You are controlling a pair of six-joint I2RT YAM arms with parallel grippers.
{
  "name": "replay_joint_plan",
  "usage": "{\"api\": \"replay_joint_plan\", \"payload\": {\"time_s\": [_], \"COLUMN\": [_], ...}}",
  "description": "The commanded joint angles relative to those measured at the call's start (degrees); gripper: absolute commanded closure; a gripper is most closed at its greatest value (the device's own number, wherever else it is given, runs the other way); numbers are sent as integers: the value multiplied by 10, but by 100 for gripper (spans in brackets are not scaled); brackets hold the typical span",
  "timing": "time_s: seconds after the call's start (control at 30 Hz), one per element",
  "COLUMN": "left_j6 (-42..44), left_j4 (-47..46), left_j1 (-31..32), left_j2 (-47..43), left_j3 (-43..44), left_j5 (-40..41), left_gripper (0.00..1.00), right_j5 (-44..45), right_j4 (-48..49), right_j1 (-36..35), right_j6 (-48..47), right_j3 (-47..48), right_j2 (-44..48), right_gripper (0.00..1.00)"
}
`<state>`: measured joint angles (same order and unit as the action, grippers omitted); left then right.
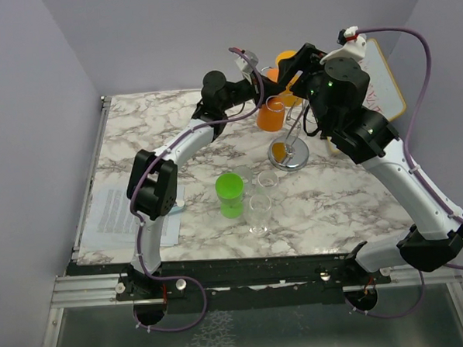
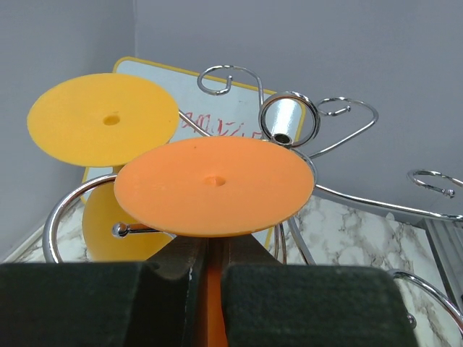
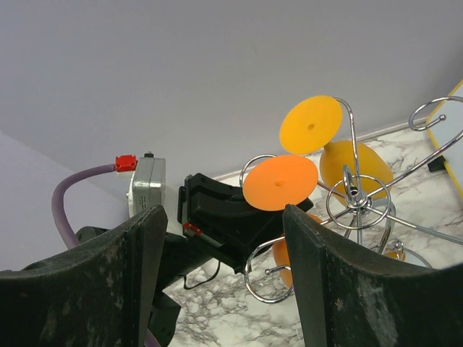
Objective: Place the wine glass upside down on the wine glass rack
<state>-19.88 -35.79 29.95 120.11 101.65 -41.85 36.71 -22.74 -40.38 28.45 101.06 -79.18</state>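
My left gripper (image 1: 262, 82) is shut on the stem of an orange wine glass (image 1: 270, 117) and holds it upside down at the silver wire rack (image 1: 289, 154). In the left wrist view the gripper (image 2: 210, 254) pinches the stem just under the orange foot disc (image 2: 215, 186), among the rack's curled arms (image 2: 340, 116). A yellow wine glass (image 2: 103, 119) hangs upside down on the rack behind it. My right gripper (image 3: 224, 289) is open and empty, close to the rack, facing the orange foot (image 3: 280, 182). I cannot tell whether the foot rests on an arm.
A tilted whiteboard (image 1: 383, 78) stands behind the rack at the back right. A green cup (image 1: 231, 194) and clear glasses (image 1: 259, 213) stand mid-table. A paper sheet (image 1: 123, 218) lies at the left edge. Grey walls close in on three sides.
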Motion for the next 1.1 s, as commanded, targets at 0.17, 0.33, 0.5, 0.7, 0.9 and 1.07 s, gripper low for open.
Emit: {"api": "replay_joint_plan", "payload": {"time_s": [0.17,0.33,0.5,0.7,0.9,1.07], "left_j6": [-13,-11,-10,-4,-1,14], "left_j4": [-31,-39,-46,-53,-63,-75], "left_j1": [3,3,5,6,7,7], "left_j2": [11,5,-2,-13,-25,-42], "left_j3": [-19,-36,-49,-67,-74,-89], "left_j5": [60,79,83,75,64,64], "left_gripper": [100,100,100,100,100,100], "right_j5": [-2,-7,-34,-93,-139,-187], "right_j4": [7,-34,-99,-199,-266,-274], "right_j1": [3,3,14,63,93,96], "right_j6": [-6,-11,-12,5,-15,-6], "right_j3": [-9,17,67,149,227,238], "right_j2": [7,-16,-66,-125,-170,-176], "right_gripper": [30,30,30,30,32,33]}}
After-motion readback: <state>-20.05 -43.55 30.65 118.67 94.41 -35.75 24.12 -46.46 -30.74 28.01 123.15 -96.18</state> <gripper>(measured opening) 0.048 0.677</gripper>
